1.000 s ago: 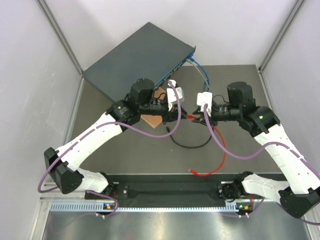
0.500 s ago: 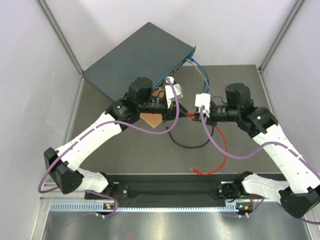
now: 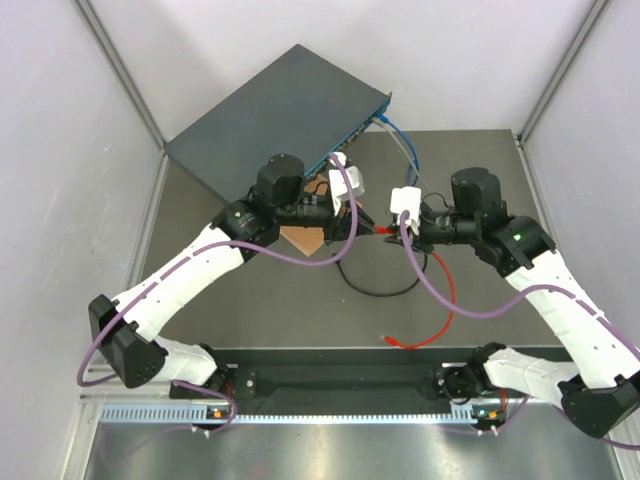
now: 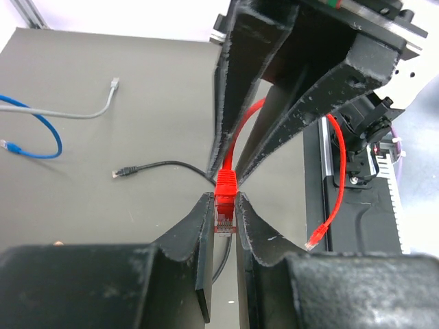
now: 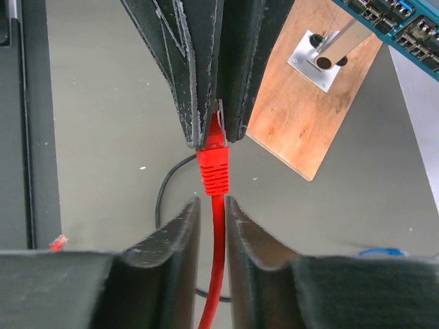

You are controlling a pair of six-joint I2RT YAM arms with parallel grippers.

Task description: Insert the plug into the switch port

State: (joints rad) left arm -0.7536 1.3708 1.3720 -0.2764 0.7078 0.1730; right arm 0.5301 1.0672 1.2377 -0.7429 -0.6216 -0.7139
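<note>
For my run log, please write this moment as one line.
left gripper: shut on red plug | right gripper: around red cable behind plug, grip unclear | switch: plug not inserted, held apart from it

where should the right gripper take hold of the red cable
By the ribbed boot right behind the plug, coming along the cable from its tail. The left gripper pinches the plug's sides, and the boot is likely the stiffest free part.
</note>
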